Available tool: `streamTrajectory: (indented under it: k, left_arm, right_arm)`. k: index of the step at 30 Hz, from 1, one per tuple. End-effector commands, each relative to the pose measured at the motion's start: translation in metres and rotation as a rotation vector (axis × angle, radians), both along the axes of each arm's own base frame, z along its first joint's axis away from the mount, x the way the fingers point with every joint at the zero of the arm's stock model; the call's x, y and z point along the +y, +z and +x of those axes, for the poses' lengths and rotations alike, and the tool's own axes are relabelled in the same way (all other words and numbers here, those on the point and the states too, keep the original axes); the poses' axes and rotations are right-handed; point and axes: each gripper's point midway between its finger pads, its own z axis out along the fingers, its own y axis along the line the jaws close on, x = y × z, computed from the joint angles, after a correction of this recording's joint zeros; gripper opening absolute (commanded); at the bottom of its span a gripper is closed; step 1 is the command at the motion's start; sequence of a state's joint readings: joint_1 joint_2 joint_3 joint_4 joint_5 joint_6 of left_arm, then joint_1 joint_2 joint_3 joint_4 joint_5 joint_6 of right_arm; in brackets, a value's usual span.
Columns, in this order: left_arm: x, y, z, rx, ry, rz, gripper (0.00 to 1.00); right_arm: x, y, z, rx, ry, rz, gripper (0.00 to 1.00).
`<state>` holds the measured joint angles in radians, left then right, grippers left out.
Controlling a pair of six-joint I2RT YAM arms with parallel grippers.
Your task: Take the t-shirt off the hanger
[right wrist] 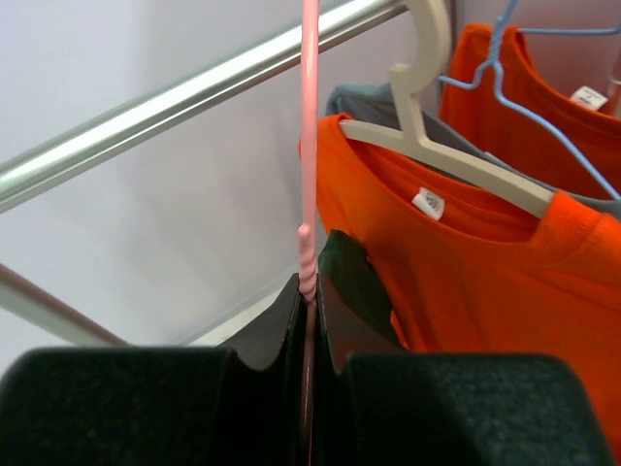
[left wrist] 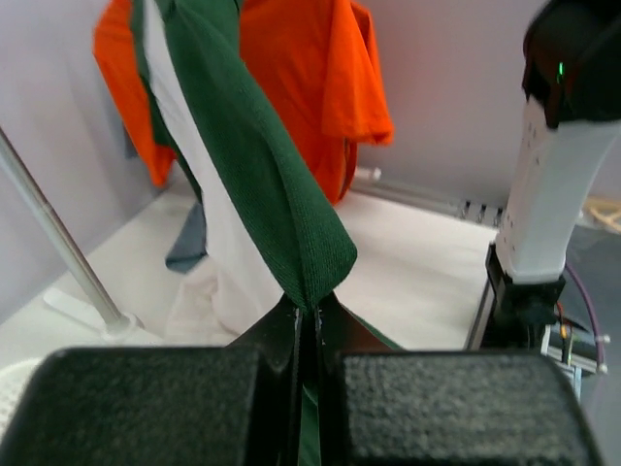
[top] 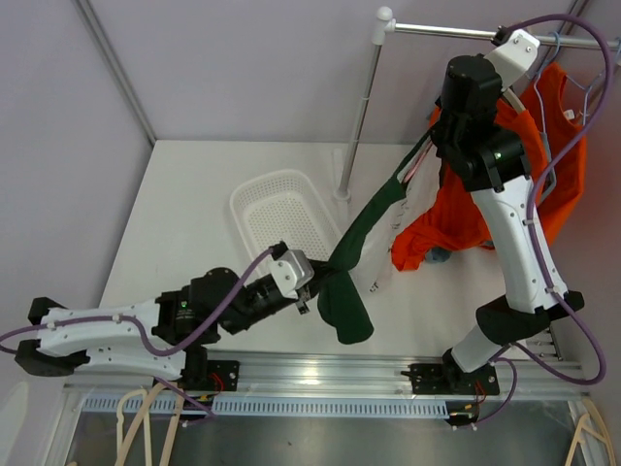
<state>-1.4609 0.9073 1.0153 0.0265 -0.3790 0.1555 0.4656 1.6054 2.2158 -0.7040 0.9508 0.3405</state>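
Left gripper (top: 304, 284) sits well above the table at near centre, just beyond the near table edge. In the left wrist view its fingers are pressed together on a fold of the dark green cotton t-shirt (left wrist: 262, 165), with no gap between them. The shirt (top: 374, 218) runs as a taut diagonal band from the rack at far right down to this pinch, and its loose end hangs past the fingers. The tension looks intended to drag the cloth off its hanger. White fabric runs alongside the green; I cannot tell whether it is the shirt's inside or another garment.

Right gripper (top: 511, 46) is raised to the horizontal metal rail (top: 446, 32) at far right. In the right wrist view (right wrist: 309, 291) its fingers are clamped on the thin pink plastic hanger stem (right wrist: 310, 146), just below the rail (right wrist: 194, 87). Likely reason: it anchors the hanger so the pull strips the shirt and does not swing the hanger. The shirt's upper end is at the rack, so it is probably not free yet; the collar is hidden behind the right arm.

Just right of the stem, an orange t-shirt (right wrist: 466, 262) hangs on a white plastic hanger (right wrist: 456, 160). A blue wire hanger (right wrist: 524, 102) carries more orange cloth behind it.

The white perforated plastic basket (top: 262, 182) stands on the white table (top: 194, 214), left of the shirt band and beyond the left gripper. Nothing shows inside it; its near right corner is covered by shirt and wrist. It is probably the drop spot.
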Motion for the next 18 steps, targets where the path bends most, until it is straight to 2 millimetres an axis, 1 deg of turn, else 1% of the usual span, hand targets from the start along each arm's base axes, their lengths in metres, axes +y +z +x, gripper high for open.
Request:
streamTrajectory:
  k: [1,2,3,4,5,6,7,8,9,10,11,12,13,14,15,16,17,18]
  left_arm:
    - [-0.012,-0.02,-0.018,0.05,-0.058,0.004,0.01]
    - [-0.017,-0.027,-0.019,0.058,-0.063,0.005,0.01]
    - [-0.022,-0.036,-0.017,0.07,-0.055,0.012,0.01]
    - [-0.029,-0.043,-0.01,0.068,-0.026,0.0,0.01]
    - [-0.033,-0.05,-0.002,0.07,-0.006,0.008,0.01]
    - [-0.037,-0.048,0.006,0.104,0.002,-0.009,0.01]
    - [-0.046,-0.051,0.005,0.124,-0.056,0.002,0.01]
    - [-0.049,-0.063,0.029,0.171,-0.017,0.03,0.01]
    - [-0.052,-0.066,0.037,0.208,-0.012,0.028,0.01]
    - [-0.054,-0.039,0.046,0.197,-0.009,-0.014,0.01]
    - [-0.057,-0.052,0.063,0.209,0.041,0.033,0.01]
    - [-0.057,-0.031,0.073,0.191,0.078,0.012,0.01]
    - [-0.055,-0.012,0.084,0.184,0.12,-0.008,0.01]
    - [-0.056,-0.011,0.101,0.196,0.162,0.026,0.01]
    - [-0.054,0.005,0.11,0.211,0.184,-0.002,0.01]
    - [-0.053,-0.011,0.12,0.242,0.207,0.037,0.01]
    - [-0.045,0.008,0.135,0.256,0.225,0.016,0.01]
    - [-0.046,0.002,0.145,0.294,0.237,0.018,0.01]
  right_arm:
    - [-0.013,0.022,0.005,-0.077,-0.026,0.054,0.0]
    - [-0.011,0.021,0.005,-0.071,-0.015,0.057,0.0]
    - [-0.006,0.025,0.002,-0.084,0.022,0.084,0.0]
    - [-0.003,0.023,-0.001,-0.069,0.042,0.088,0.0]
    - [0.001,0.023,-0.005,-0.069,0.064,0.094,0.0]
    - [0.011,0.023,-0.013,-0.062,0.114,0.101,0.0]
    - [0.017,0.022,-0.018,-0.056,0.139,0.105,0.0]
    - [0.023,0.02,-0.023,-0.047,0.166,0.108,0.0]
    - [0.026,0.018,-0.033,-0.029,0.198,0.108,0.0]
    - [0.041,0.014,-0.038,-0.014,0.261,0.125,0.0]
    - [0.049,0.011,-0.043,-0.002,0.297,0.126,0.0]
    - [0.054,0.008,-0.051,0.019,0.331,0.121,0.0]
    - [0.065,0.01,-0.064,0.02,0.387,0.138,0.0]
    - [0.068,0.009,-0.071,0.028,0.414,0.14,0.0]
    - [0.074,0.01,-0.086,0.036,0.459,0.142,0.0]
    - [0.074,0.007,-0.087,0.052,0.466,0.137,0.0]
    - [0.078,0.012,-0.1,0.043,0.512,0.149,0.0]
    - [0.076,0.011,-0.107,0.052,0.525,0.151,0.0]
